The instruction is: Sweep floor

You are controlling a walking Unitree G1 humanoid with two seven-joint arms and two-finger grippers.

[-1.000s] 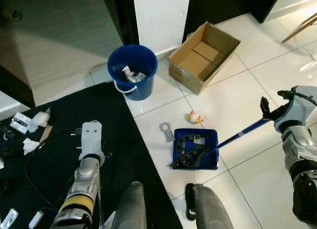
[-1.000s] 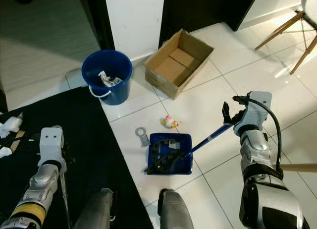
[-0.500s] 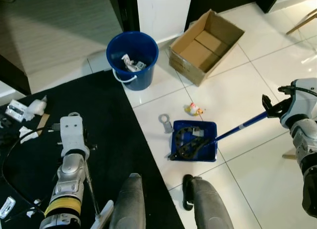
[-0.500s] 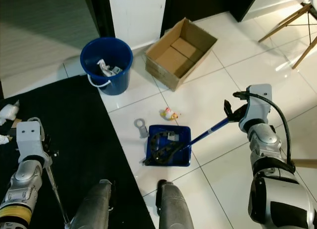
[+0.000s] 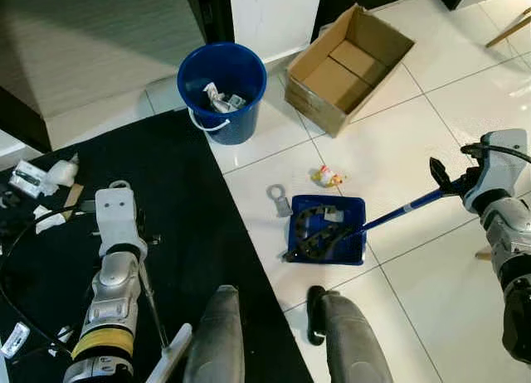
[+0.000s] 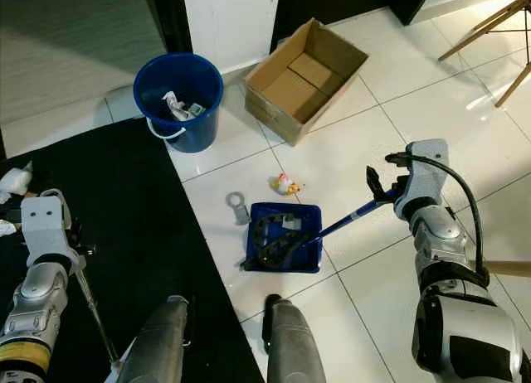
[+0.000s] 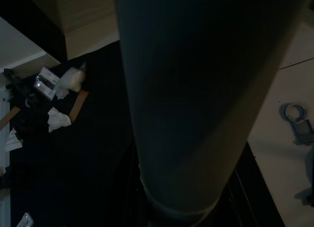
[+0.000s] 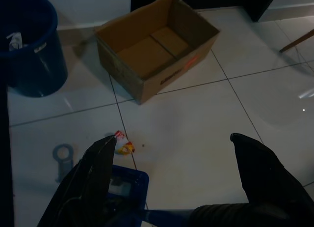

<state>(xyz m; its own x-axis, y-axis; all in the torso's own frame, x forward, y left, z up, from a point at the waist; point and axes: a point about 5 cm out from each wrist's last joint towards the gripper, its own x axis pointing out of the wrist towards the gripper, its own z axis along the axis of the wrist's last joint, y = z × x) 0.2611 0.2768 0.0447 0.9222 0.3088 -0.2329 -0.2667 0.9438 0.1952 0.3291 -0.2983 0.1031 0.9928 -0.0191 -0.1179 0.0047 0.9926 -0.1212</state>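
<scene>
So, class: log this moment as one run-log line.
right gripper: open at dustpan handle | left gripper: on broom stick | wrapper: on tile

Floor tiles [image 5: 390,163] glossy white, reflecting light, thin dark grout lines. Mat [image 5: 108,176] black, matt, cloth-like. Bucket [image 5: 222,84] blue smooth plastic with a white handle; crumpled paper inside. Cardboard box [image 5: 348,64] plain brown, matt. Dustpan [image 5: 328,238] blue plastic, slightly shiny, with a blue handle [image 5: 398,210]. Ring-shaped piece [image 5: 278,199] dull grey, metal-looking. Wrapper [image 5: 326,177] shiny, yellow and red. Robot arm [image 5: 112,292] brushed silver metal. Chair legs [image 6: 489,22] light wood.
</scene>
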